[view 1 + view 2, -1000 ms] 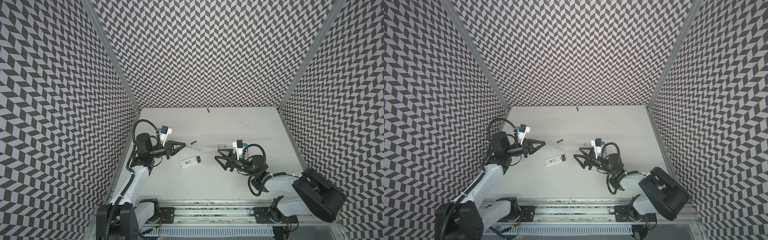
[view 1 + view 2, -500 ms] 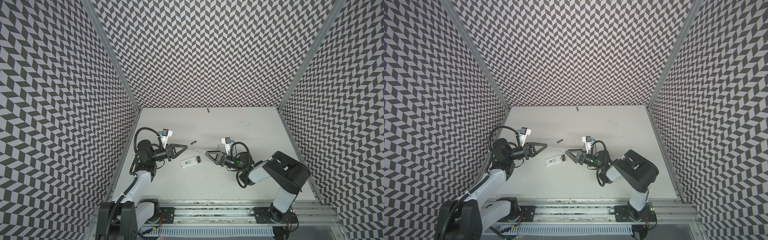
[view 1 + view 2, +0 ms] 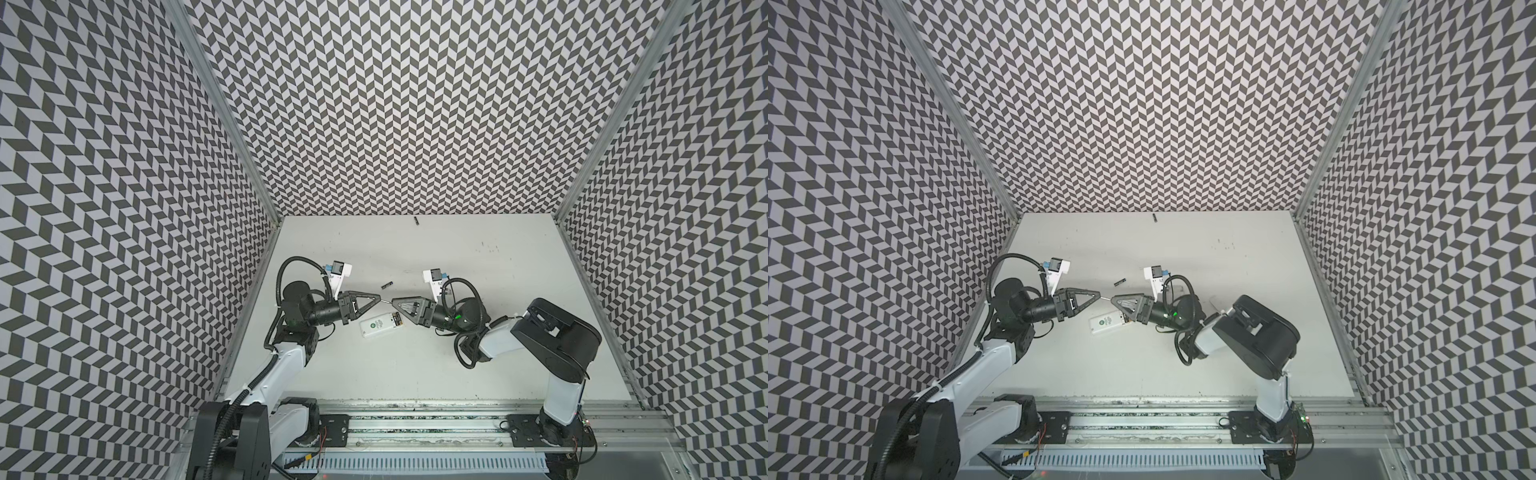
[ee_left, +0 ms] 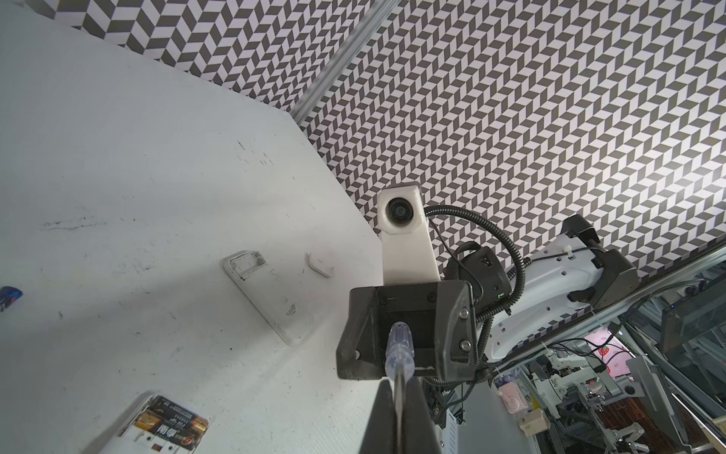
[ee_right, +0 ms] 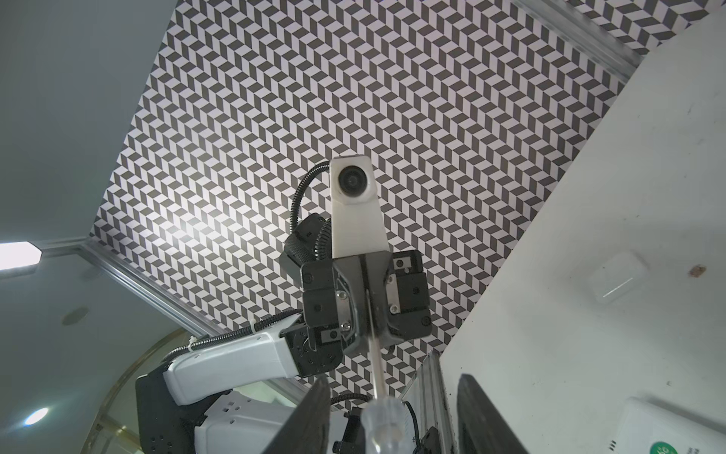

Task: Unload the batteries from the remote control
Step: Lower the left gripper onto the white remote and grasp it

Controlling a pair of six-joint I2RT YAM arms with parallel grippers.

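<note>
The white remote control [image 3: 376,327] lies on the table with its compartment open and black, gold-ended batteries [image 3: 397,319] inside, also seen in the left wrist view [image 4: 173,422]. One loose battery [image 3: 387,285] lies just behind the grippers, another [image 3: 415,220] by the back wall. My left gripper [image 3: 379,297] [image 4: 399,383] is shut on the metal shaft of a clear-handled screwdriver [image 4: 400,350]. My right gripper [image 3: 394,302] [image 5: 393,377] faces it tip to tip. Its jaws stand open on either side of the screwdriver handle [image 5: 383,426], with a gap on each side.
A second white remote [image 4: 271,298] with an empty compartment lies beyond the right gripper, a small white cover [image 4: 320,265] beside it. A clear cover [image 5: 616,281] rests on the table. Patterned walls close three sides; the rail [image 3: 415,432] runs along the front.
The right arm has swung left until its gripper meets the left gripper, and its jaws have narrowed around the screwdriver handle. The left gripper shifted slightly right, still holding the screwdriver.
</note>
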